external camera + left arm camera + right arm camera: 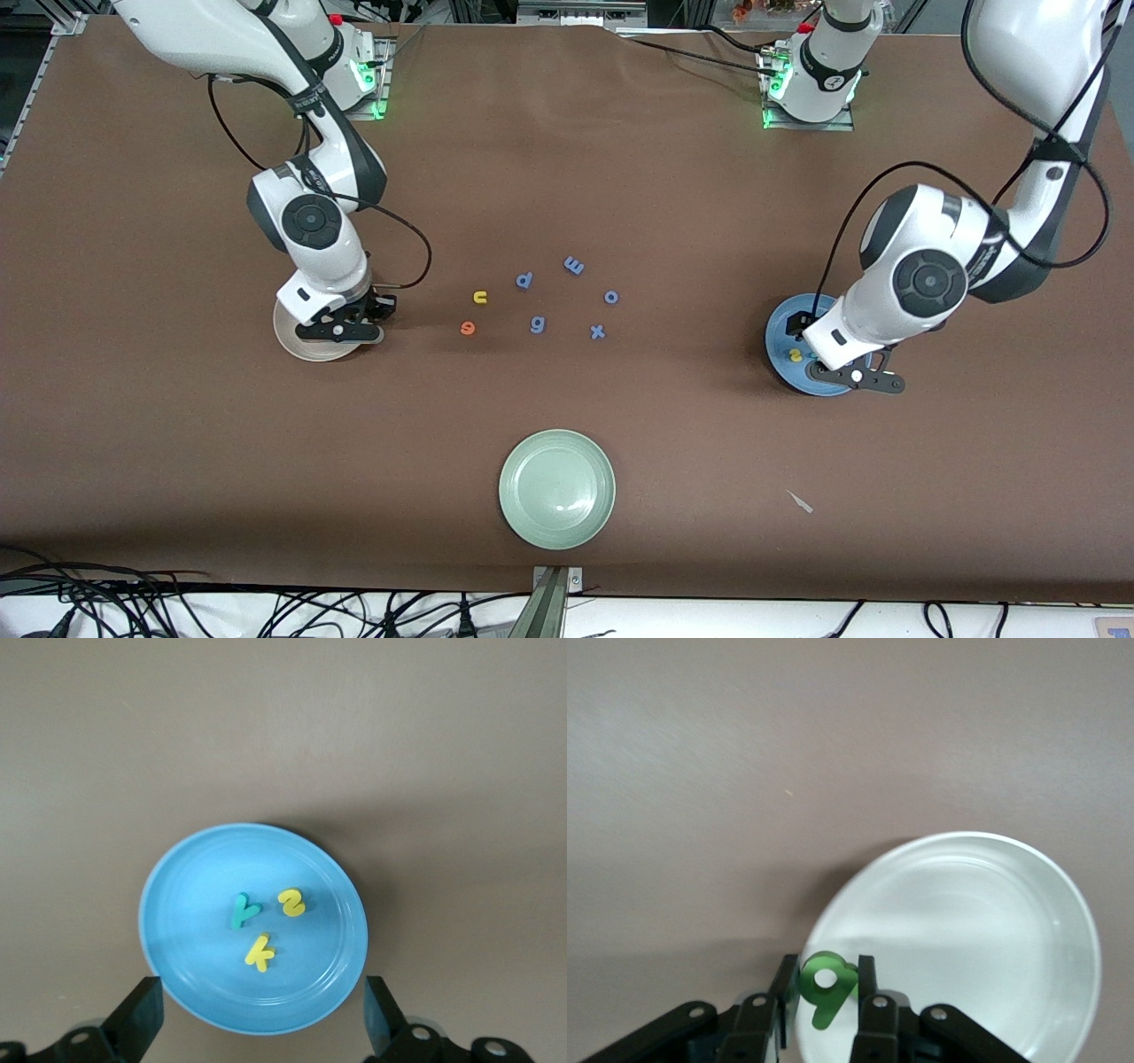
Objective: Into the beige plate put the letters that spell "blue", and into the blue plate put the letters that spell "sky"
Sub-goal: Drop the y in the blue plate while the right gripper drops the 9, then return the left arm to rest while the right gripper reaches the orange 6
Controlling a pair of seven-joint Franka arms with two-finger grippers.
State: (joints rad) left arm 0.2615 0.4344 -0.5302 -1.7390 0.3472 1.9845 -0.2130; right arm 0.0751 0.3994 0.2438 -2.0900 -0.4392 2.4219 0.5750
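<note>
Three foam letters (266,926), yellow and teal

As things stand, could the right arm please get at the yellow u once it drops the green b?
Probably yes: the yellow u lies on bare table beside the beige plate, nothing between them. The right pincer holds the green b over that plate.

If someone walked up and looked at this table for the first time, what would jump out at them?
Probably the two arms working at either end: the left gripper hangs open over the blue plate, where the yellow s, yellow k and teal y lie. The right gripper is over the rim of the beige plate, pinching the green b. Between them, a cluster of small letters sits mid-table.
</note>
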